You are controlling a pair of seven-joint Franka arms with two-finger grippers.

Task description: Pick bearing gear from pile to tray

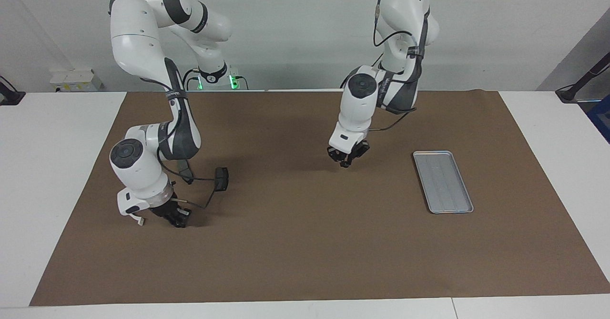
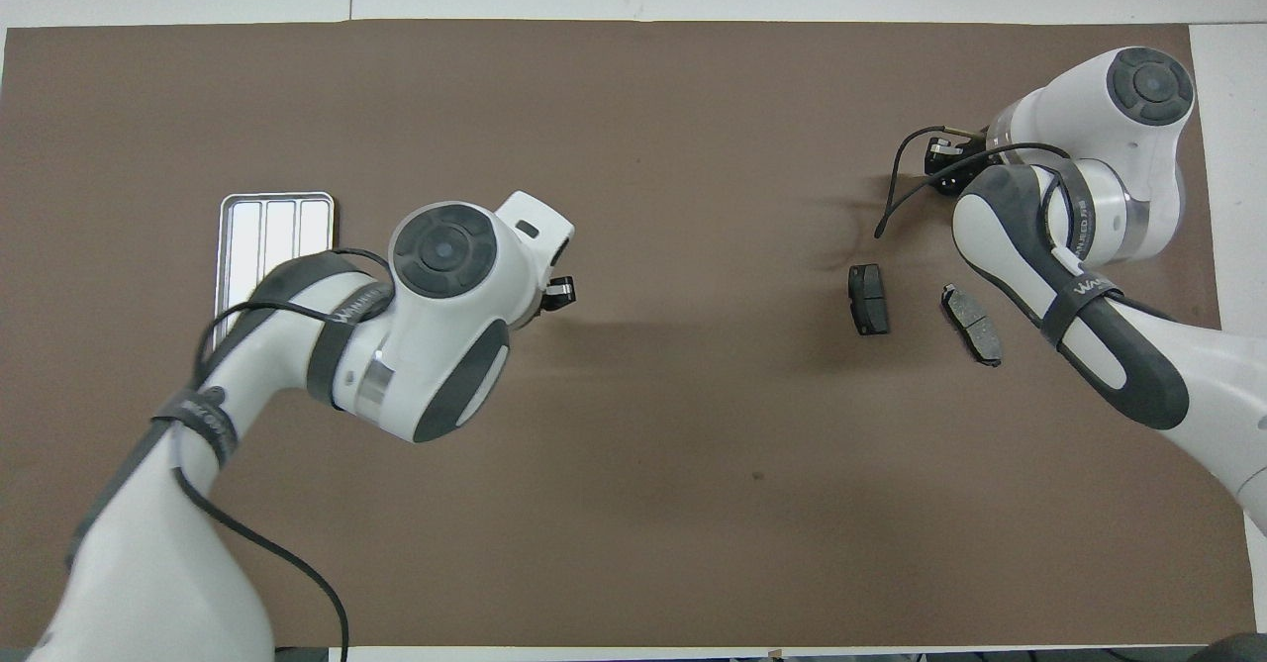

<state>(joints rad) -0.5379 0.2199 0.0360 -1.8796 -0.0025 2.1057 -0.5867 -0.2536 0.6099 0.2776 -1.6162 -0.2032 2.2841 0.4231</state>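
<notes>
The pile shows as two dark grey pad-shaped plates lying apart on the brown mat, one and one partly under the right arm. A small white arc piece shows beside the right wrist, but no small round piece shows. My right gripper is low at the mat beside the plates, at the right arm's end; anything in it is hidden. The silver tray lies empty at the mat's left side. My left gripper hangs over bare mat mid-table, between tray and plates.
The brown mat covers most of the white table. A black cable loops out from the right wrist over the mat near the plates. The left arm's elbow covers part of the tray in the overhead view.
</notes>
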